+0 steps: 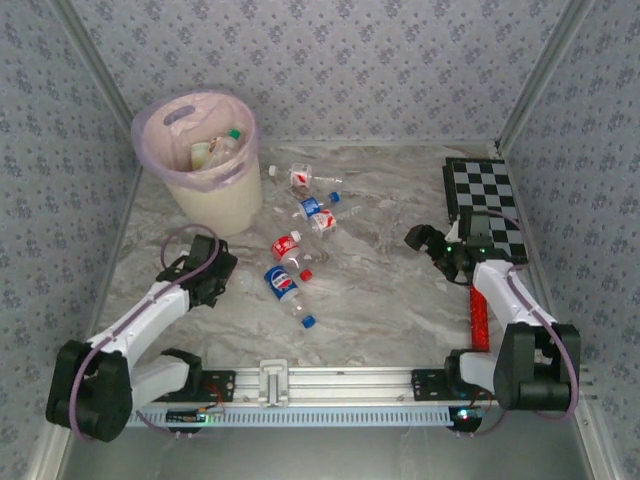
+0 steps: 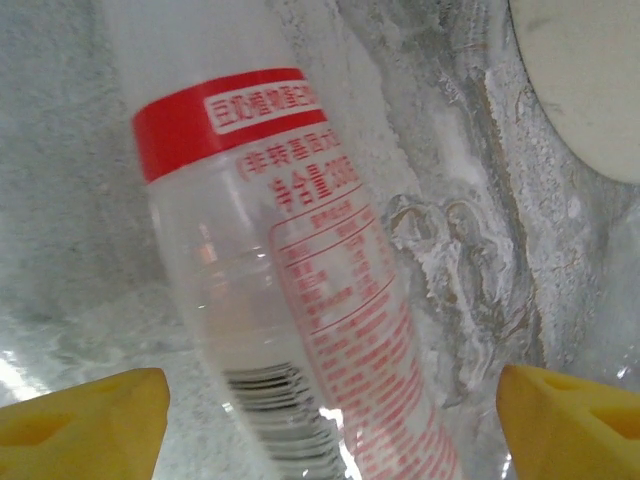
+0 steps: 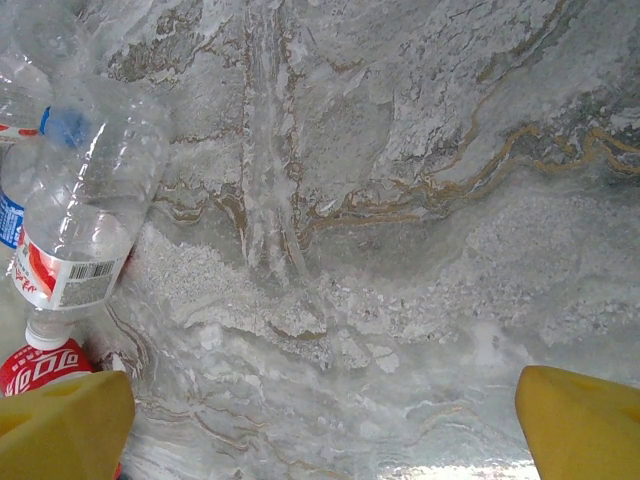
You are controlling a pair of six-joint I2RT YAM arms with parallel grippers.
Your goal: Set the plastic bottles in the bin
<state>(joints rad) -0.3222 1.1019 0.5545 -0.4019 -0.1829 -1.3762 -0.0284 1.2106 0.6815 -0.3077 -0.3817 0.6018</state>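
Left gripper (image 2: 332,385) was open, red-label bottle (image 2: 280,260) between its fingers (image 2: 80,420) | right gripper (image 3: 325,385) was open over table (image 3: 400,200) | bin (image 1: 215,195) upper left.

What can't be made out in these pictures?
- Left wrist view: cap and base of the red-labelled bottle, cut off by frame edges.
- Top view: how many bottles lie in the bin, hidden by its wall.
- Top view: far end of the red stick, under the right arm.
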